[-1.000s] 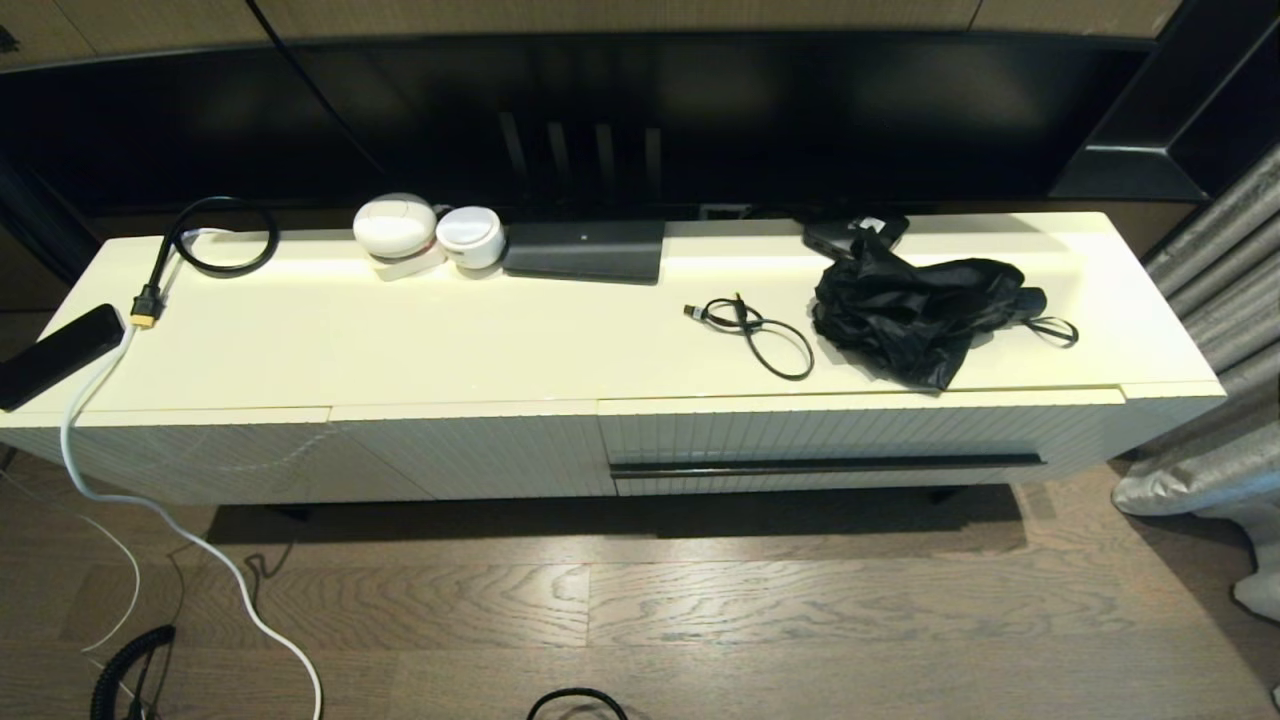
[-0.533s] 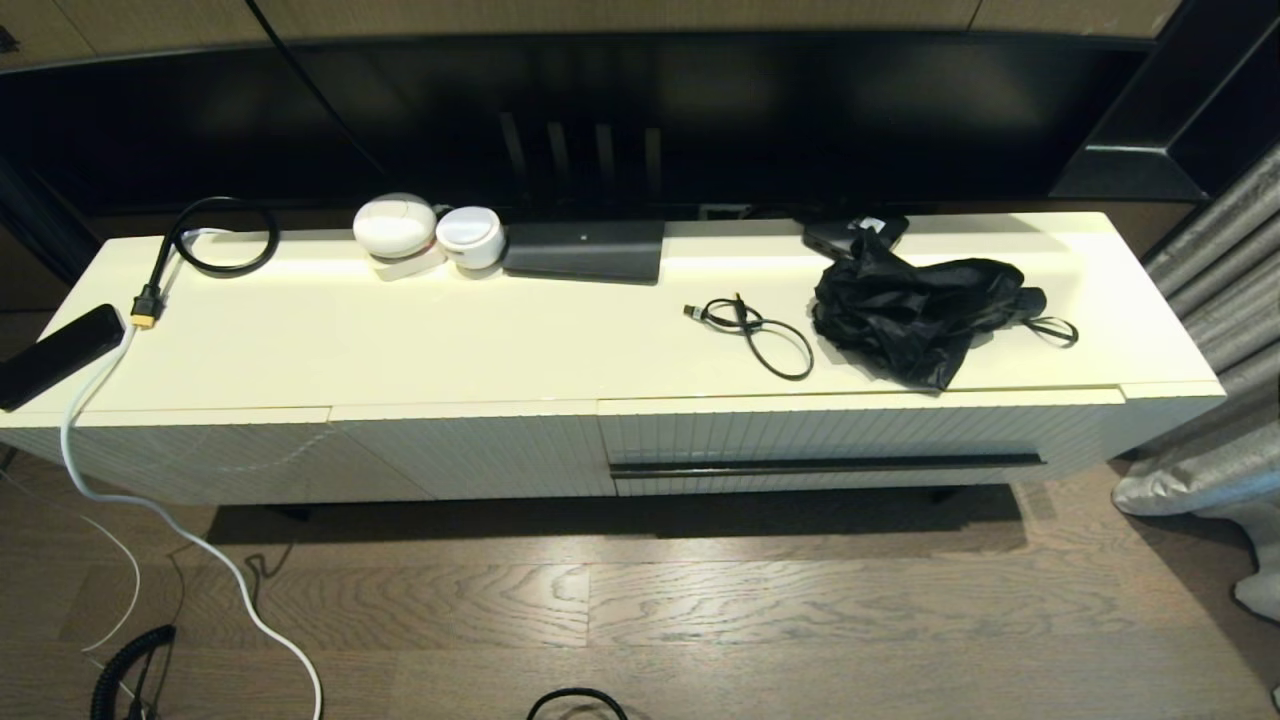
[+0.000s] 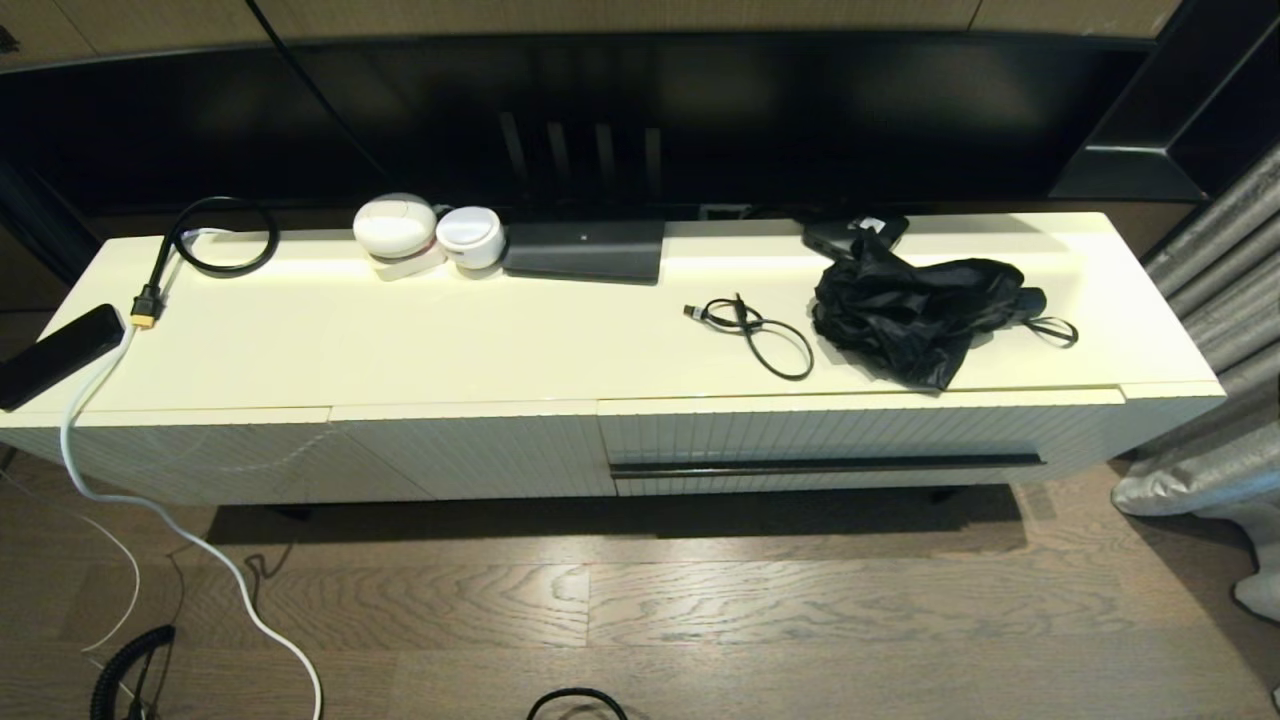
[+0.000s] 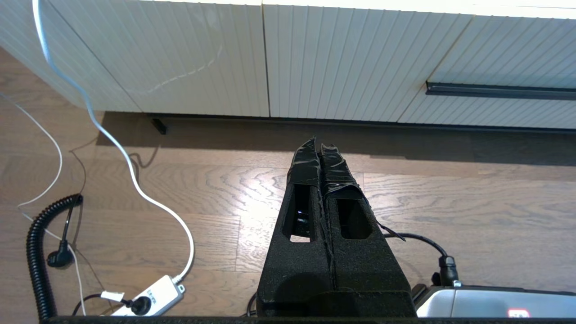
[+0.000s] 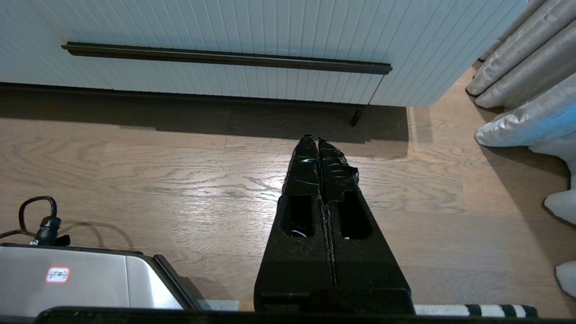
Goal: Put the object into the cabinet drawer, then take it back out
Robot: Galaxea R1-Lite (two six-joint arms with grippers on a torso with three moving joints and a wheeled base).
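the cabinet drawer [image 3: 860,440] sits pushed in flush at the right half of the low cream cabinet, its ribbed front crossed by a long black handle bar [image 3: 826,465]. on the cabinet's top surface [image 3: 450,340] above it lies a crumpled black umbrella [image 3: 920,310], and just to its left a small coiled black cable [image 3: 755,330]. farther back sit a dark flat box [image 3: 585,250] with no legible marking, two white round devices [image 3: 425,232], and at the left end a looped black cable with a yellow plug [image 3: 145,318] joined to a white cord [image 3: 150,510] trailing to the wood floor. the left gripper [image 4: 318,148] and right gripper [image 5: 317,140] both hang low over the floor before the cabinet, fingers pressed together, holding nothing. a white power strip [image 4: 150,297] bears writing too small to read
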